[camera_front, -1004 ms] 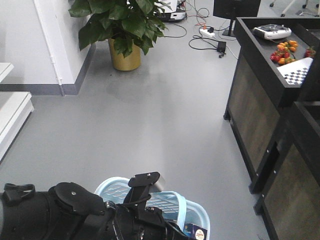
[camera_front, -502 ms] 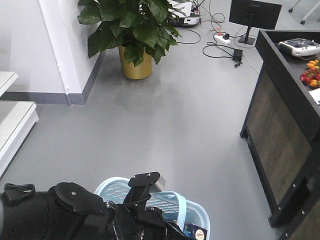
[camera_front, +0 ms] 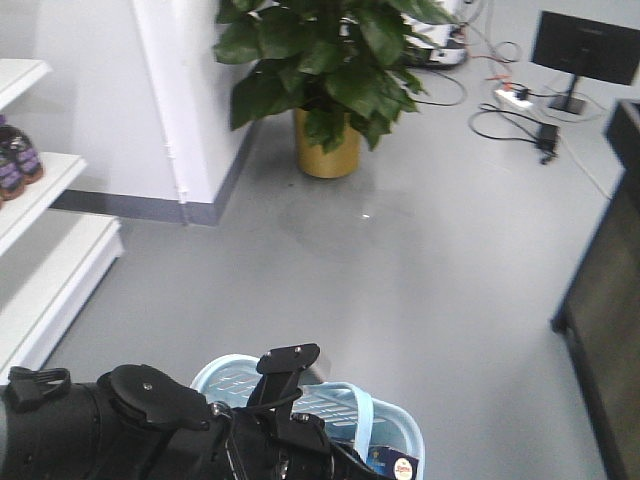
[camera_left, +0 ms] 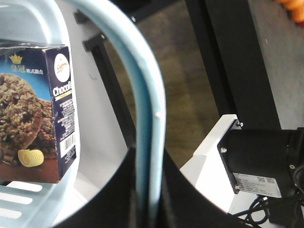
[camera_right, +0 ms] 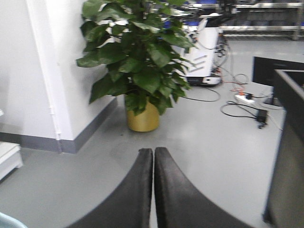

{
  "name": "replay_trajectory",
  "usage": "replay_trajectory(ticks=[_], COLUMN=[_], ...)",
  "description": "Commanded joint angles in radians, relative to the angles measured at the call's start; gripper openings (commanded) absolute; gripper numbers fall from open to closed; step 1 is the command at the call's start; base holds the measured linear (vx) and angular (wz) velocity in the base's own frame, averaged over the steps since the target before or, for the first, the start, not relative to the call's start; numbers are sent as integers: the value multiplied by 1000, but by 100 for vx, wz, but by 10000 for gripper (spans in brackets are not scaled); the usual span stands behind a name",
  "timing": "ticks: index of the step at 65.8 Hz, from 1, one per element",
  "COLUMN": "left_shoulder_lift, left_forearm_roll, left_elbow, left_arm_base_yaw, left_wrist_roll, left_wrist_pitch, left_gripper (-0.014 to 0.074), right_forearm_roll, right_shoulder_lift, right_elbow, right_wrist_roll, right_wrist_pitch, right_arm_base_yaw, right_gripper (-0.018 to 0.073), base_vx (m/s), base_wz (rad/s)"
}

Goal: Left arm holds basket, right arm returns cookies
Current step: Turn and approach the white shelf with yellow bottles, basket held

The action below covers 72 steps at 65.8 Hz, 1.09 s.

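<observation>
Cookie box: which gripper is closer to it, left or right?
Left. The left gripper is shut on the basket handle, just beside the cookie box. The right gripper, shut and empty, points away toward the potted plant.

One basket [camera_front: 232, 378], one cookies carton [camera_left: 33, 118], one potted plant [camera_front: 325, 60] in a gold pot, one monitor [camera_front: 585, 45], one power strip [camera_front: 510, 97], two dark bottles [camera_front: 22, 155], one white shelf unit [camera_front: 50, 290].
</observation>
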Motion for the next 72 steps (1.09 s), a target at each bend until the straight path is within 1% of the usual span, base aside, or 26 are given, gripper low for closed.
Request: replay_trajectory(ticks=[1, 42, 72], left_shoulder_lift=[-45, -45, -45], left_forearm_roll=[-33, -33, -33], left_elbow=[-26, -26, -26], left_arm_base_yaw=[-6, -6, -6], left_wrist_roll=[4, 4, 4], left_wrist_pitch=[33, 30, 32], left_gripper=[-6, -6, -6], right_forearm_roll=[1, 1, 1], right_shoulder_lift=[-9, -9, -9], right_elbow=[-2, -2, -2], right_wrist_roll=[3, 3, 3], right_wrist_pitch=[-72, -72, -72], right_arm_base_yaw=[1, 1, 1], right_gripper=[-8, -8, -8], base_vx=[31, 26, 20], base_wz=[48, 64, 73])
